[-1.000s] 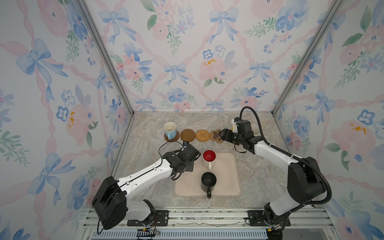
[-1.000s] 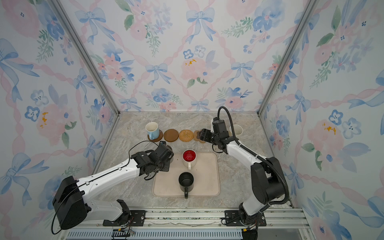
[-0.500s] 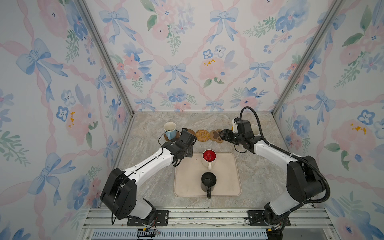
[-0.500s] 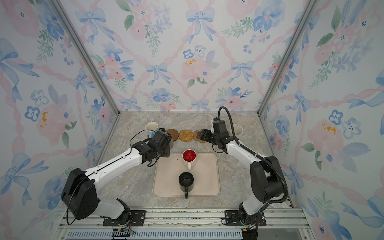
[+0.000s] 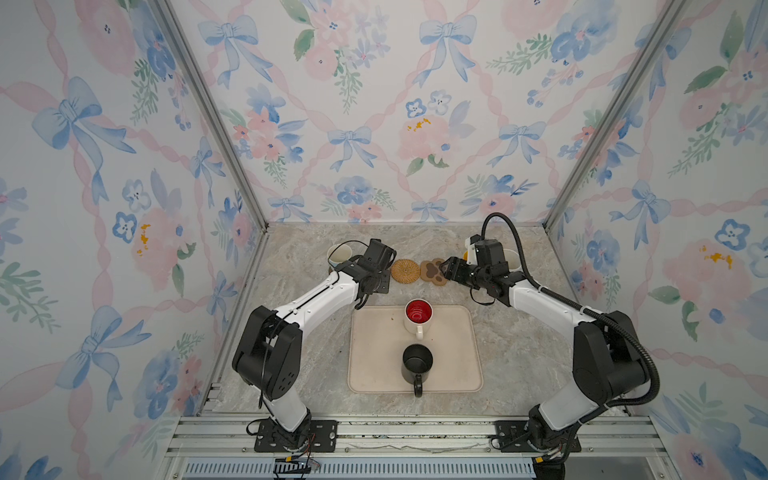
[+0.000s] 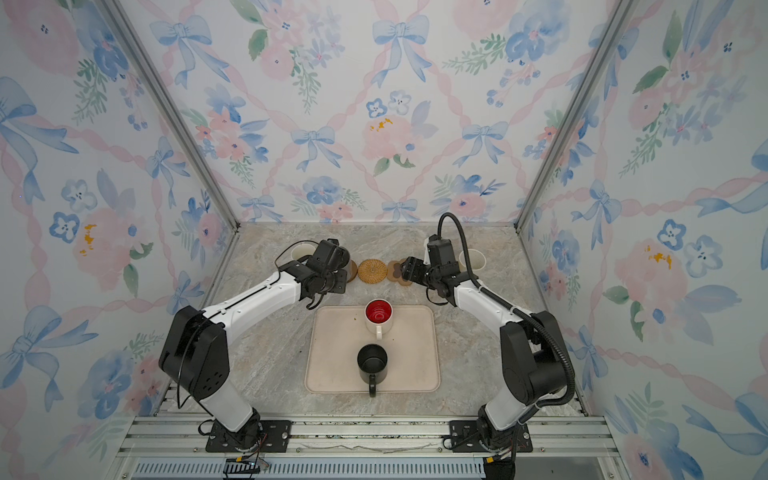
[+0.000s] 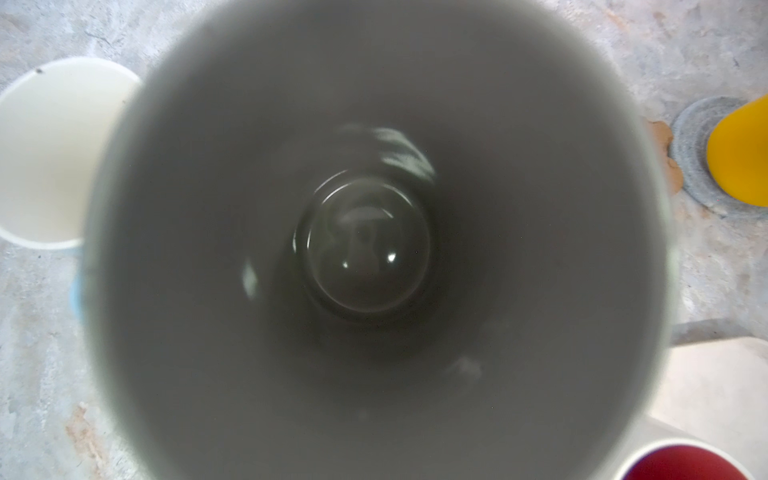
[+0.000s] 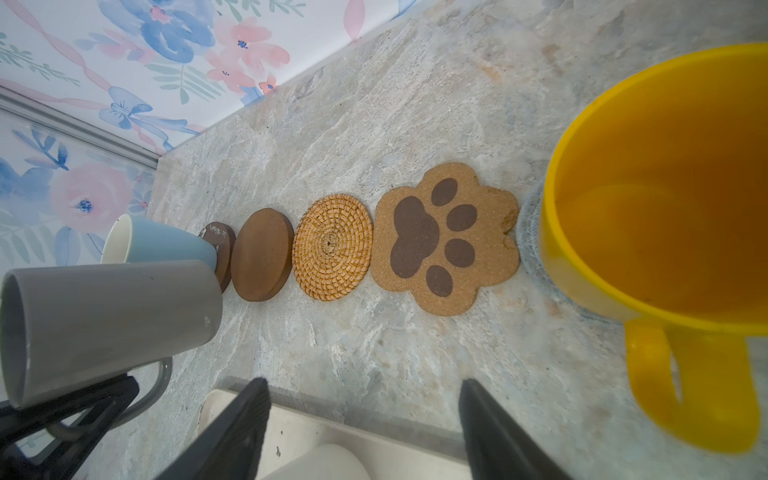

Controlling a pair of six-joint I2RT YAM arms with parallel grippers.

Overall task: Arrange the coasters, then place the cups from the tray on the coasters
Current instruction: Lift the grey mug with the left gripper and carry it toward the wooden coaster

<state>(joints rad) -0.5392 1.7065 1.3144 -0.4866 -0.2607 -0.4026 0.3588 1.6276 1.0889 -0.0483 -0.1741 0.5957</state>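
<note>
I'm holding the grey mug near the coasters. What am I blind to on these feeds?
- Bare brown disc: top views, mostly under the left arm; left wrist view, blocked by the grey mug.
- Yellow mug: top views, almost wholly behind the right arm.
- Under the cream mug: top views, hidden by the mug and that arm.

The grey mug (image 7: 374,249) fills the left wrist view, rim blurred; the red-lined mug (image 7: 685,461) is cut off there. In the right wrist view the yellow mug (image 8: 665,208) runs off-frame, covering most of the blue-grey coaster (image 8: 530,241).
</note>
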